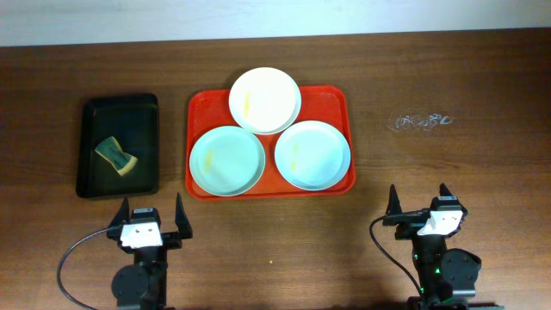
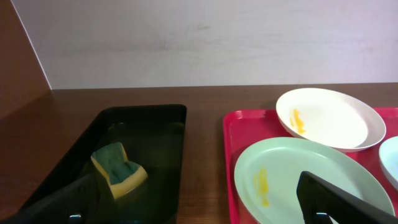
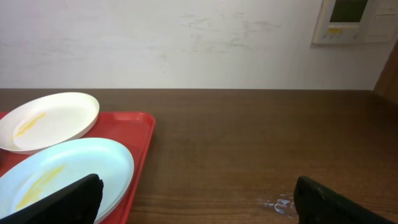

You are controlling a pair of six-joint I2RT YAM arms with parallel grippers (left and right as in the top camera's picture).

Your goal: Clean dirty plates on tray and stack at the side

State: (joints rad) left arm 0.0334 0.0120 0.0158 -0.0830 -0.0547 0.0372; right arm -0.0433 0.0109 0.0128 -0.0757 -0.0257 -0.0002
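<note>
The red-orange tray (image 1: 200, 108) holds three plates with yellow smears: a cream-white one (image 1: 265, 100) at the back, resting on the rims of a mint green one (image 1: 226, 160) front left and a pale blue one (image 1: 312, 154) front right. My left gripper (image 1: 153, 218) is open and empty near the front edge, below the gap between the two trays. My right gripper (image 1: 422, 203) is open and empty, front right of the red tray. The left wrist view shows the green plate (image 2: 298, 180) and white plate (image 2: 329, 118); the right wrist view shows the blue plate (image 3: 62, 171).
A black tray (image 1: 90, 151) at the left holds a green and yellow sponge (image 1: 116, 157), also in the left wrist view (image 2: 118, 168). A whitish scribble mark (image 1: 420, 121) is on the table right of the red tray. A wall runs behind the table.
</note>
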